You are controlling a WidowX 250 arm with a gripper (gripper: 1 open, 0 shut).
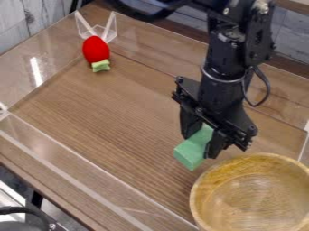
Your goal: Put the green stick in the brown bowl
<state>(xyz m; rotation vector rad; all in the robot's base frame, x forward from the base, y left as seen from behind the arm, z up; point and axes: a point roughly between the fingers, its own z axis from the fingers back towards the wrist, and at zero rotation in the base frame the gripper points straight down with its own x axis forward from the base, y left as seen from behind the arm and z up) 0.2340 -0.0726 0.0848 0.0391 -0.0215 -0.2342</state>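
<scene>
The green stick (191, 154) is a small matte green block. It hangs tilted just left of the brown bowl's rim, low over the wooden table. My gripper (208, 139) points straight down and is shut on the stick's upper end, its black fingers hiding part of it. The brown bowl (205, 200) is a wide light-brown wooden bowl with a thick rim. It sits at the front right of the table with nothing in it. Whether the stick's lower end touches the table I cannot tell.
A red ball-like toy with a small green base (96, 50) stands at the back left, with clear ear-like pieces (97, 24) behind it. Clear plastic walls (72, 167) run along the table's front and left edges. A black cable (262, 90) hangs beside the arm.
</scene>
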